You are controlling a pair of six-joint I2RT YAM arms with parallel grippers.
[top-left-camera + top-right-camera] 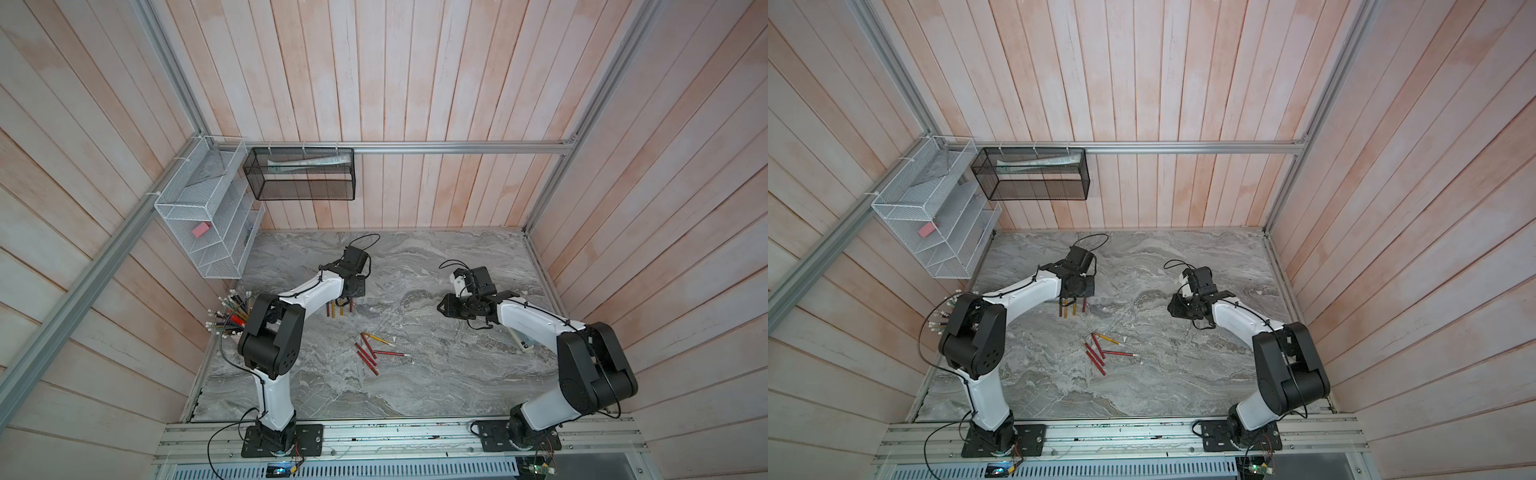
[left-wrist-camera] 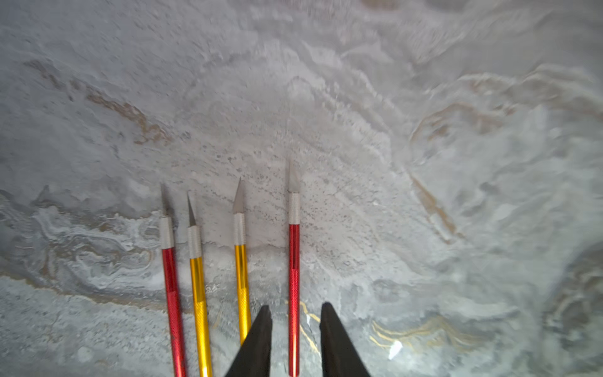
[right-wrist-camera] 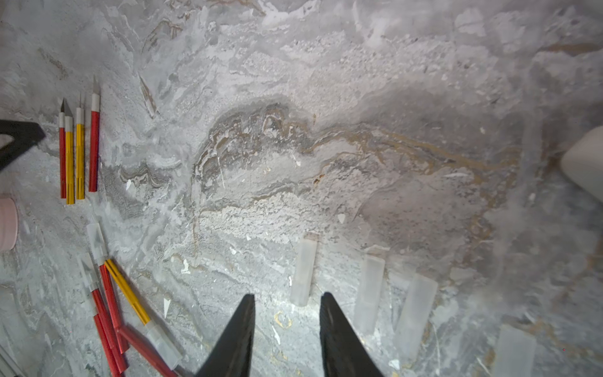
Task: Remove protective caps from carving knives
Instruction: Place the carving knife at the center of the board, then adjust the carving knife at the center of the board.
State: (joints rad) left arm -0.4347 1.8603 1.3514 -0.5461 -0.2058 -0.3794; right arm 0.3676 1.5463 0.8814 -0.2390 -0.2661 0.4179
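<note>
**Top views:** left end effector [image 1: 348, 298] over row of four bare knives [image 1: 340, 309], centre frame. Capped knives [image 1: 369, 353] heaped lower centre, likely undone kept apart from done. Right end effector [image 1: 451, 309] right of centre, low over bench [image 1: 436, 374]. Upper left: white basket [image 1: 178, 199] holds pink block [image 1: 200, 229]; black basket [image 1: 299, 195] holds pale roll [image 1: 307, 163].

**Left wrist:** jaws apart, straddling red knife [image 2: 293, 261], not clamped. Blades all point one way.

**Right wrist:** jaws apart, empty. Four caps [image 3: 305, 271] in row just beside, seemingly parked clear of blades.

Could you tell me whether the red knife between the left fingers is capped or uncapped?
Uncapped: the red knife shows a bare grey blade with no sleeve.
</note>
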